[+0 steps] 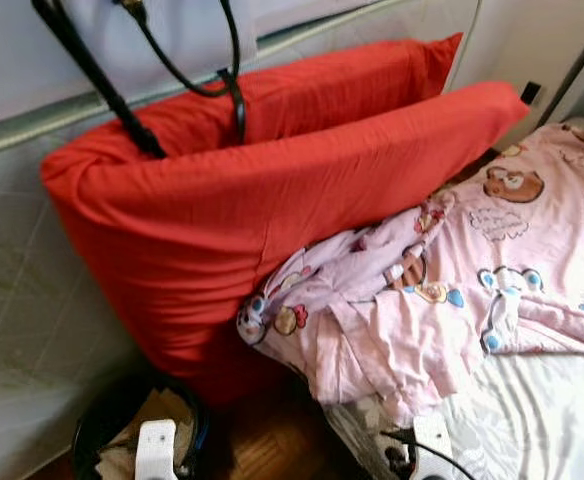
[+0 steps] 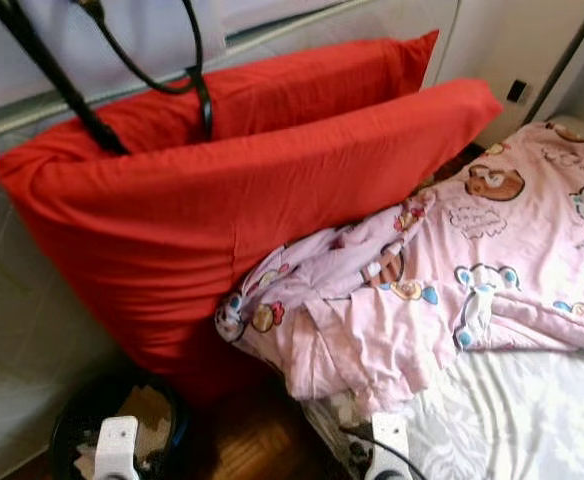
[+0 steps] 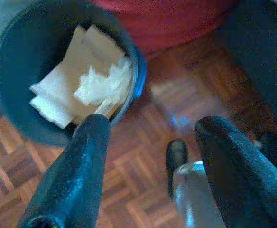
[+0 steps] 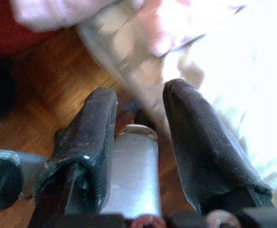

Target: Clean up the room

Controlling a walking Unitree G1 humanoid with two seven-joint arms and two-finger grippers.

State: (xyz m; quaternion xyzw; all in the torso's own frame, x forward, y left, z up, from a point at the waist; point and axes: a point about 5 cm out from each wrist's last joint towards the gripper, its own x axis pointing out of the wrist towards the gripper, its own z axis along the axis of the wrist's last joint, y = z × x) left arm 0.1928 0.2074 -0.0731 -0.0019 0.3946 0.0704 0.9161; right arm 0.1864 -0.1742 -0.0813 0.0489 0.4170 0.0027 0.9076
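While the left gripper (image 3: 150, 137) hangs with fingers spread over a bin (image 1: 92, 425) of paper scraps, the right gripper (image 4: 138, 109), also parted, hovers beside the bed edge (image 1: 532, 420); a pink blanket (image 1: 452, 290) spills against a folded red mattress (image 1: 222, 210) behind.

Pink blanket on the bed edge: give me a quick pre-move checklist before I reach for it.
1. Pink blanket in view, hanging over the bed edge: ok.
2. Left gripper open, nothing between its fingers: ok.
3. Right gripper open, nothing between its fingers: ok.
4. Folded red mattress leaning against the wall beside the blanket; may shift when pulled: not ok.
5. Waste bin with paper sits on the floor below the left gripper, close to the path: not ok.
6. Black cable draped over the mattress, where it ends: cannot tell.
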